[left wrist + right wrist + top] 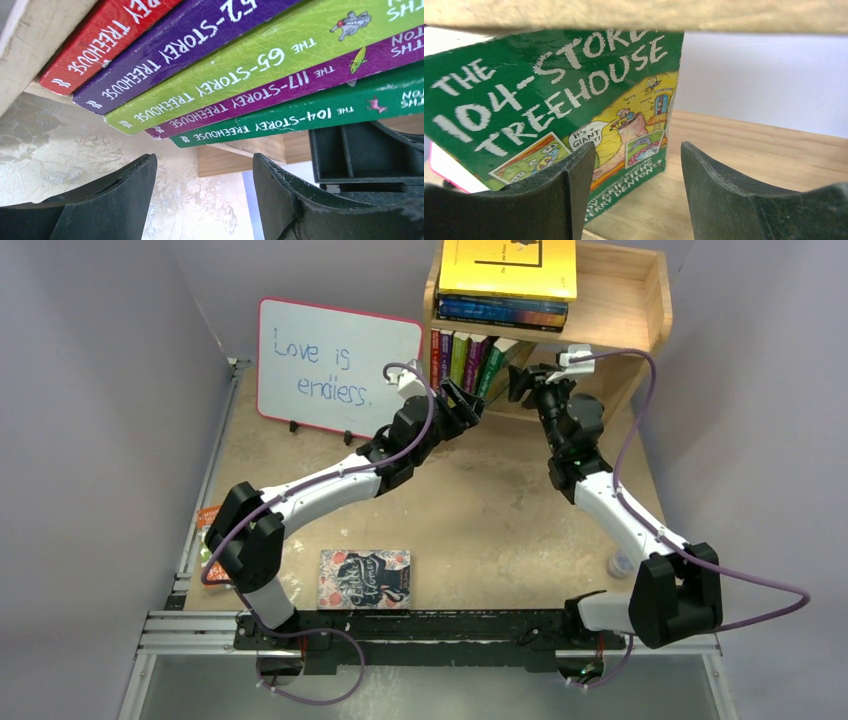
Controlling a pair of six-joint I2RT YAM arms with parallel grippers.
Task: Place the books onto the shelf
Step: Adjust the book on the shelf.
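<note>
The wooden shelf (645, 300) stands at the back right. A yellow book (510, 265) tops a flat stack on its upper tier. On the lower tier lean a red book (100, 45), a purple one (175, 45), a light green one (240, 75), another purple one (280, 95) and the green "104-Storey" book (549, 95). My left gripper (205, 170) is open in front of the spines, holding nothing. Beside the green book's cover, my right gripper (638, 160) is open over the shelf board. The floral "Little Women" book (364, 578) and an orange book (207, 540) lie on the table.
A pink-edged whiteboard (335, 365) stands at the back, left of the shelf. A small pale object (620, 563) sits by the right arm's base. Grey walls close in on both sides. Purple cables loop from both arms.
</note>
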